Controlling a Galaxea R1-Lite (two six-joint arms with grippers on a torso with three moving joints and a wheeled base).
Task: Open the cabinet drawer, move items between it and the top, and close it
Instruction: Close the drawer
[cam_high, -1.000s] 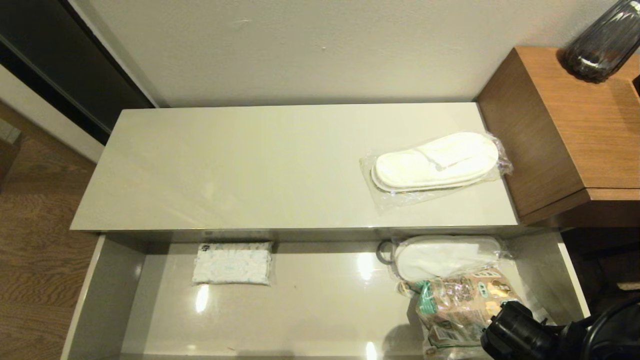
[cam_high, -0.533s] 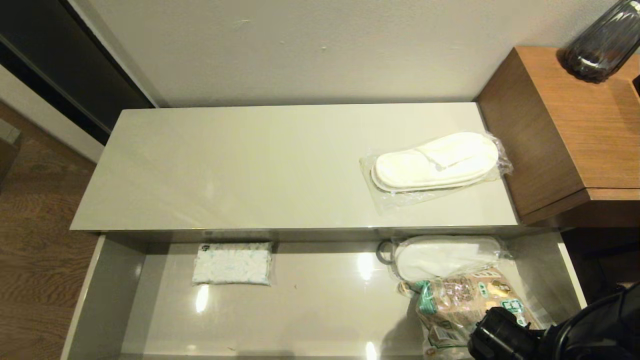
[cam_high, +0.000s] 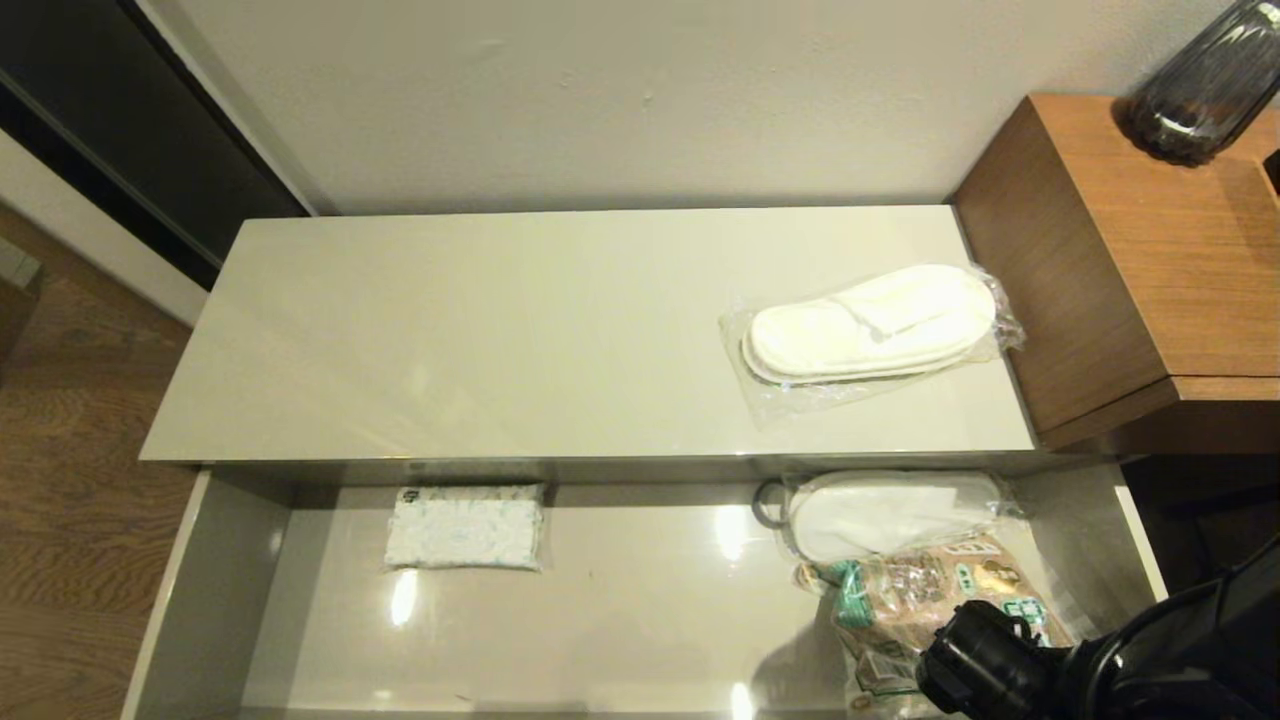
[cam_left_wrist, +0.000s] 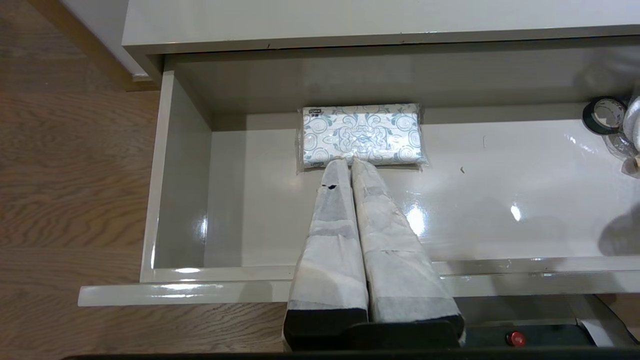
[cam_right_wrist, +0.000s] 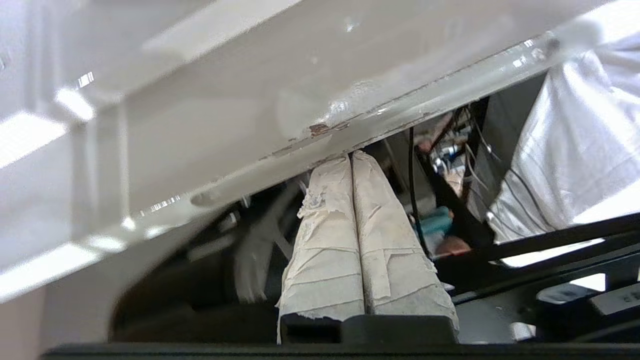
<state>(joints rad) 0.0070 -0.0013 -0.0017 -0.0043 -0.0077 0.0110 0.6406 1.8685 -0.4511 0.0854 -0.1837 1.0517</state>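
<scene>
The cabinet drawer (cam_high: 640, 610) stands pulled out below the top (cam_high: 500, 330). One bagged pair of white slippers (cam_high: 870, 325) lies on the top at the right. A second bagged pair (cam_high: 890, 512) lies in the drawer's back right corner. My left gripper (cam_left_wrist: 350, 161) is shut and empty, hovering over the drawer's front rail (cam_left_wrist: 200, 292), and its tips point at a patterned tissue packet (cam_left_wrist: 361, 134). My right gripper (cam_right_wrist: 351, 156) is shut and empty, with its tips right at the lower edge of the drawer's front panel (cam_right_wrist: 200, 125). Only the right arm's wrist (cam_high: 985, 665) shows in the head view.
A brown-and-green printed bag (cam_high: 930, 600) lies in the drawer in front of the slippers, and a dark tape roll (cam_high: 768, 503) beside them. The tissue packet (cam_high: 465, 527) sits at the drawer's back left. A taller wood-grain unit (cam_high: 1130, 250) with a dark vase (cam_high: 1200, 90) stands on the right.
My right arm has slid leftward along the drawer's front edge, covering more of the printed bag. Nothing else has moved.
</scene>
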